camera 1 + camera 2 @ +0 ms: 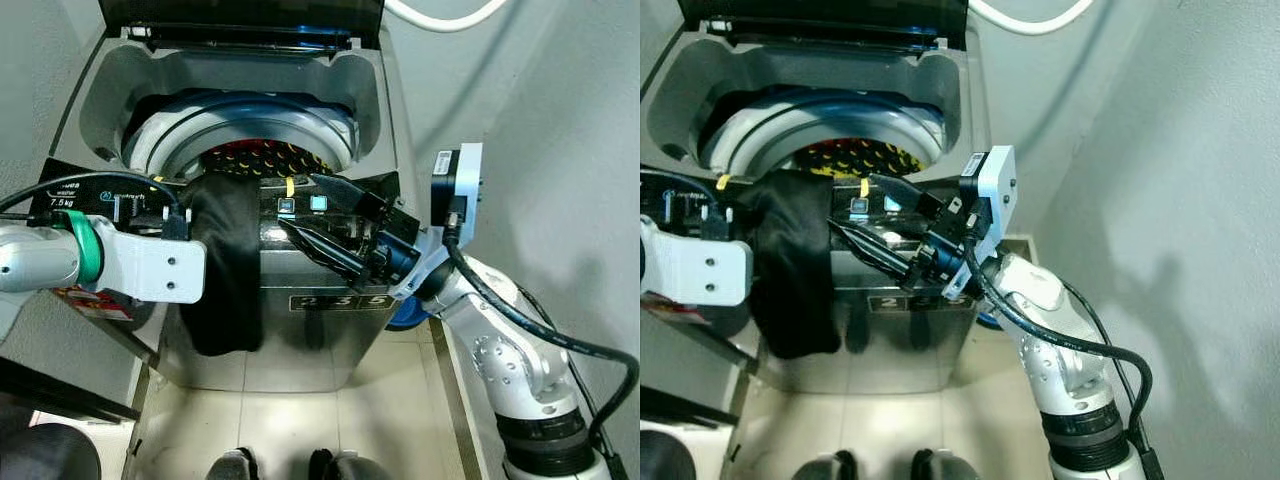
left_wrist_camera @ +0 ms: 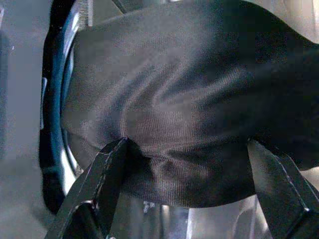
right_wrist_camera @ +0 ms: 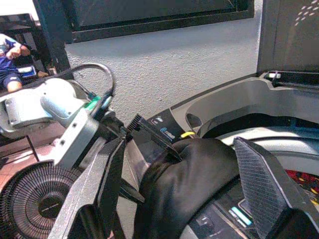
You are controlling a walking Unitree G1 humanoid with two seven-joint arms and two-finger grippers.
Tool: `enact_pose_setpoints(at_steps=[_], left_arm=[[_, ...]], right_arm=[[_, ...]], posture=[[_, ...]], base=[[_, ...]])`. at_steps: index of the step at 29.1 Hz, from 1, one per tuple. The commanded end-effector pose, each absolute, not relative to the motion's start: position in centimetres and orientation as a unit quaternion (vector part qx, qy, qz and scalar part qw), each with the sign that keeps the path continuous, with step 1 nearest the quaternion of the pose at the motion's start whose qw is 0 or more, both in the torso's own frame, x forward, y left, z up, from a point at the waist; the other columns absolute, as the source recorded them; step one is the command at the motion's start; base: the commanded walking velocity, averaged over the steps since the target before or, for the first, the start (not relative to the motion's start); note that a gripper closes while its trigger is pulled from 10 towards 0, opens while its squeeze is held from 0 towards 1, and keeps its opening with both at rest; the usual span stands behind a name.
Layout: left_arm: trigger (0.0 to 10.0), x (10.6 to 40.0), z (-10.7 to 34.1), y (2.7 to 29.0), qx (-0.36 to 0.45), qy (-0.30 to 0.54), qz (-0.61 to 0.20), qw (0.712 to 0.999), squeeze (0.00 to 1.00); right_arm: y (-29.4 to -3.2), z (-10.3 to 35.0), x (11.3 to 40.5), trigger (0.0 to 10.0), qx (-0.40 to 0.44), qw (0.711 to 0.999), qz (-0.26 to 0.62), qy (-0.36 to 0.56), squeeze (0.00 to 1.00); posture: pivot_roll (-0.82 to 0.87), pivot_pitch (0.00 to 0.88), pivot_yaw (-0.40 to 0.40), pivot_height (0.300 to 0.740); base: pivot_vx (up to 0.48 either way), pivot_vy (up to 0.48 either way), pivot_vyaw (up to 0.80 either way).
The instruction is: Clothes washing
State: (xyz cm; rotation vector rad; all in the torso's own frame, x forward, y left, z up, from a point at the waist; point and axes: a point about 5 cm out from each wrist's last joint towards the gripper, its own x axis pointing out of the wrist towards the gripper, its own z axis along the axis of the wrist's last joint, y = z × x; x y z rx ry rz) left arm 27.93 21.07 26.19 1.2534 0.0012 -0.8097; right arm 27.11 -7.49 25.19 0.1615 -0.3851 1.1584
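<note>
One black garment (image 1: 222, 262) drapes the washer's (image 1: 330, 310) front edge, left end effector (image 2: 189, 164) open around it.

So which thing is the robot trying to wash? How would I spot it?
Find the open top-loading washing machine in front of the robot. A black garment is draped over its front edge, hanging down the front panel, with the left gripper around it. It is plain black, unlike the red, yellow and black clothes inside the drum.
</note>
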Motion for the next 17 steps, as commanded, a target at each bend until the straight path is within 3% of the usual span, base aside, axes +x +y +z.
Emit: enact_pose_setpoints(at_steps=[1, 4, 5, 8, 9, 17], left_arm=[[10.0, 28.19, 26.10, 21.53, 0.549, 0.008, -0.356, 0.756, 0.00], [10.0, 28.32, 25.80, 21.52, 0.537, 0.010, -0.357, 0.765, 0.00], [3.3, 28.45, 25.76, 21.58, 0.534, 0.010, -0.353, 0.768, 0.00], [3.3, 28.45, 25.76, 21.58, 0.534, 0.010, -0.353, 0.768, 0.00], [0.0, 28.62, 25.79, 21.62, 0.527, 0.008, -0.350, 0.774, 0.00], [0.0, 28.76, 25.96, 21.48, 0.507, 0.003, -0.357, 0.785, 0.00]], right_arm=[[-7.23, 25.32, 27.01, 10.0, 0.071, 0.813, 0.547, -0.185, 0.00], [-7.22, 25.33, 27.00, 10.0, 0.070, 0.813, 0.547, -0.185, 0.00], [-7.24, 25.35, 27.01, 10.0, 0.070, 0.813, 0.547, -0.186, 0.00], [-7.24, 25.35, 27.01, 10.0, 0.070, 0.813, 0.547, -0.186, 0.00], [-7.26, 25.37, 27.01, 10.0, 0.070, 0.814, 0.546, -0.186, 0.00], [-7.28, 25.34, 26.99, 10.0, 0.069, 0.814, 0.546, -0.186, 0.00]], posture=[[0.12, 0.145, -0.002, 0.740], [0.12, 0.145, -0.002, 0.740], [0.11, 0.144, 0.000, 0.740], [0.11, 0.144, 0.000, 0.740], [0.11, 0.144, 0.000, 0.740], [0.11, 0.144, 0.000, 0.740]], base=[[0.000, 0.000, 0.00], [0.000, 0.000, 0.00], [0.000, 0.000, 0.00], [0.000, 0.000, 0.00], [0.000, 0.000, 0.00], [0.000, 0.000, 0.00]])
